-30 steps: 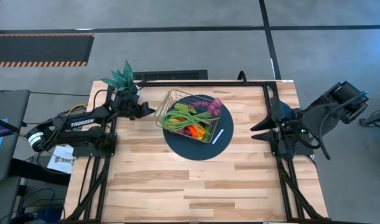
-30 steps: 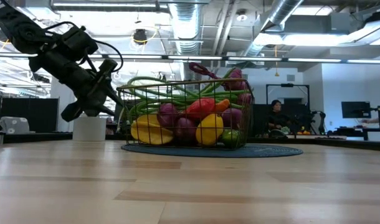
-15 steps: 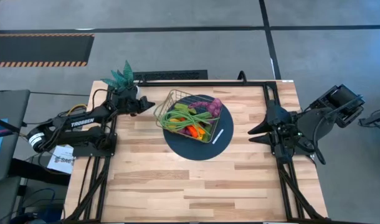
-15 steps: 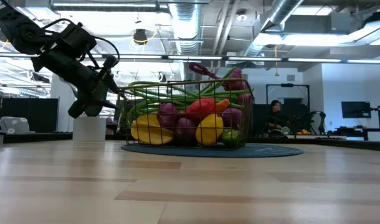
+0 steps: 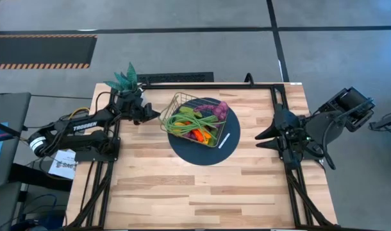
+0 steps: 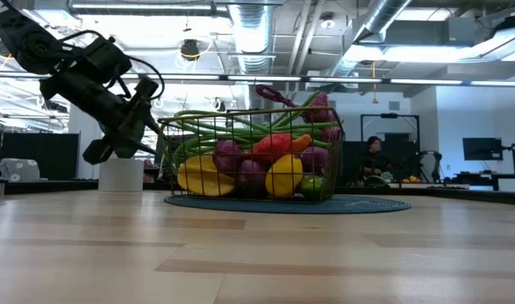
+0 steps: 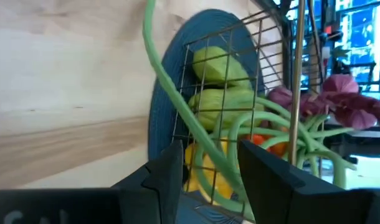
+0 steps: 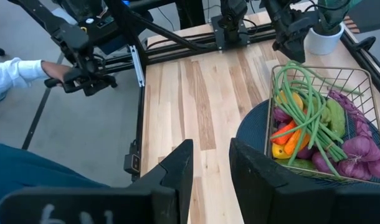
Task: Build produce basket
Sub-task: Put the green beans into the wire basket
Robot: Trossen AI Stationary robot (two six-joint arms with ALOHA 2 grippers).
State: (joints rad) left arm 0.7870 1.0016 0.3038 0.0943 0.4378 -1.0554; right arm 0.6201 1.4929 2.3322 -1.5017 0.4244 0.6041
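High view: the basket (image 5: 199, 119) sits on the round blue mat (image 5: 205, 151) at the far middle of the desk (image 5: 183, 192), heaped with produce (image 5: 194, 124). The left gripper (image 5: 150, 115) hangs just left of the basket's rim, a shade nearer it than half a second ago, after having drawn back. The right gripper (image 5: 265, 135) waits at the right edge, unchanged.

Low view: the left gripper (image 6: 131, 127) hovers above the desk beside the basket (image 6: 253, 156); beans (image 6: 215, 127) spill over the wire.

Left wrist view: its fingers (image 7: 168, 177) stand apart with one bean (image 7: 177, 106) running between them, ungripped.

Right wrist view: the right fingers (image 8: 180, 165) are spread, empty; a person's sleeve (image 8: 15, 71) shows beyond the desk.

The basket looks full, so probably only tidying of that stray bean remains.
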